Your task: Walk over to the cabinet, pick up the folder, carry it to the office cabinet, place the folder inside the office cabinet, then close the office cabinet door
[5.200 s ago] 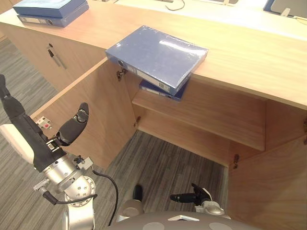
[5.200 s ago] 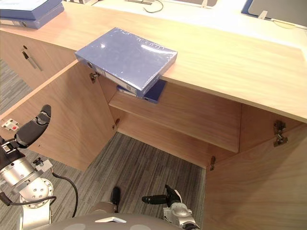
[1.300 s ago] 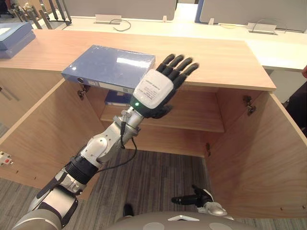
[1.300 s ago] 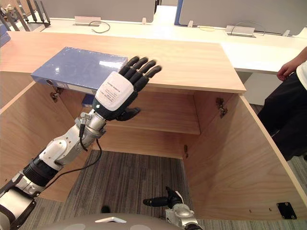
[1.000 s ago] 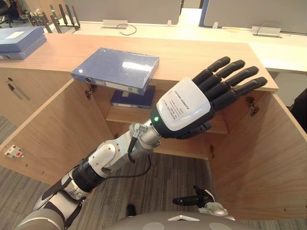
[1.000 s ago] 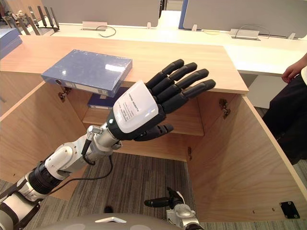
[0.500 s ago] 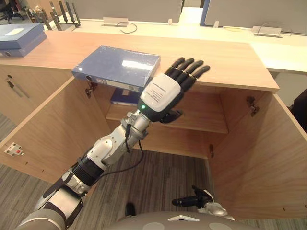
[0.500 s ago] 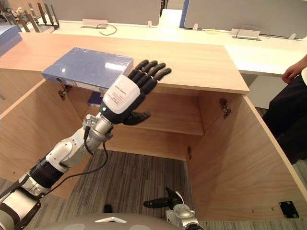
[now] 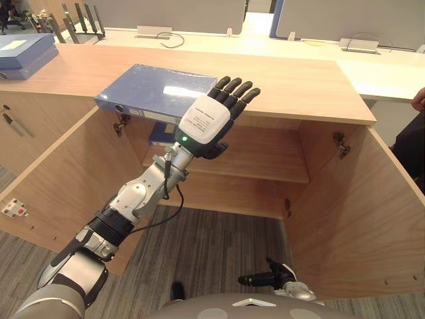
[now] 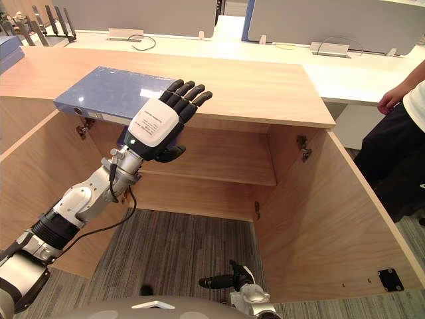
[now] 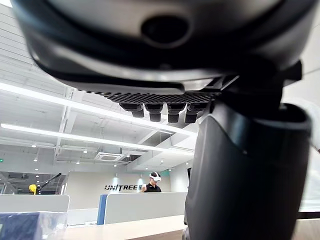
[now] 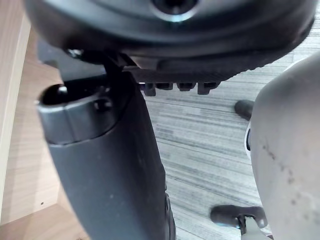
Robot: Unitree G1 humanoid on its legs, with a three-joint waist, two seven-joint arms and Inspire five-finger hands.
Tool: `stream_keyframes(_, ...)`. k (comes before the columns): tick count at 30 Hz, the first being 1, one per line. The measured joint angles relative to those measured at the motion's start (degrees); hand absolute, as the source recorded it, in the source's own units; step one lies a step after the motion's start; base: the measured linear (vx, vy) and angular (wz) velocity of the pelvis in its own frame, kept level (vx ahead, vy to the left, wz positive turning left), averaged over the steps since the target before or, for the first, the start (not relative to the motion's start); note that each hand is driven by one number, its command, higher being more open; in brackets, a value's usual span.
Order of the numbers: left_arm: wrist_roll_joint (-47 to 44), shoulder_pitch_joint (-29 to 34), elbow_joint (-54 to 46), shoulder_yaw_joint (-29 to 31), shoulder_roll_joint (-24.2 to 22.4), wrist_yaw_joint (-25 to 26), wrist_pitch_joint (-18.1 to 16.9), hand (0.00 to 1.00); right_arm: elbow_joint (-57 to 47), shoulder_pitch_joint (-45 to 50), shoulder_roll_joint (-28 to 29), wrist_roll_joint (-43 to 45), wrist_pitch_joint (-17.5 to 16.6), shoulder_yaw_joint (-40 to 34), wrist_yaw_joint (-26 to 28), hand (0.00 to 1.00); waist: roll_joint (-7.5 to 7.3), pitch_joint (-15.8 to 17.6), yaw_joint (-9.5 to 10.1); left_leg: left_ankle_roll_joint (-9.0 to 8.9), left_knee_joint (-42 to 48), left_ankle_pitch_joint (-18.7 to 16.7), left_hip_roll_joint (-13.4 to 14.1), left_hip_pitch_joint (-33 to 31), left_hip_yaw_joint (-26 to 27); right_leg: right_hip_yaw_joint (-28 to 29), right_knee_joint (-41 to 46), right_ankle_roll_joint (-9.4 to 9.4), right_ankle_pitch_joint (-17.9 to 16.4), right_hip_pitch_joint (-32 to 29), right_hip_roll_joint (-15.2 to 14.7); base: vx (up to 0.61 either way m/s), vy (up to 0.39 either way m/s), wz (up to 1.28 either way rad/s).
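A blue folder (image 9: 153, 90) lies flat on top of the wooden cabinet (image 9: 299, 80), its near edge overhanging the open compartment. My left hand (image 9: 204, 121) is raised in front of the cabinet, open with straight fingers (image 10: 182, 93) that reach over the folder's right end; whether they touch it I cannot tell. A corner of the folder (image 11: 27, 225) shows past my left hand in the left wrist view. A second blue folder (image 9: 158, 135) lies on the inner shelf (image 9: 265, 159), partly hidden by my arm. My right hand (image 9: 265, 278) hangs low and open, holding nothing.
Both cabinet doors stand open, the left door (image 9: 66, 179) and the right door (image 9: 358, 219). More blue folders (image 9: 23, 53) are stacked on the top at the far left. A person (image 10: 398, 146) stands to the right of the cabinet.
My left hand swung out close to the camera, then went back toward the cabinet and now sits by the folder's right end. The folder has not moved. The view has shifted a lot.
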Motion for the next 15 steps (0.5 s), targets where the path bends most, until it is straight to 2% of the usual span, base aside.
stream_keyframes(15, 2.59, -0.06, 6.37, 2.08, 4.02, -0.07, 0.32, 1.0, -0.72, 0.66, 0.22, -0.03, 0.01, -1.67, 0.05, 1.0, -0.49, 0.17, 0.1, -0.26, 0.0, -0.31, -0.48, 1.06, -0.05, -0.29, -1.2, -0.06, 0.02, 1.37, 0.13, 0.0, 0.006, 0.0)
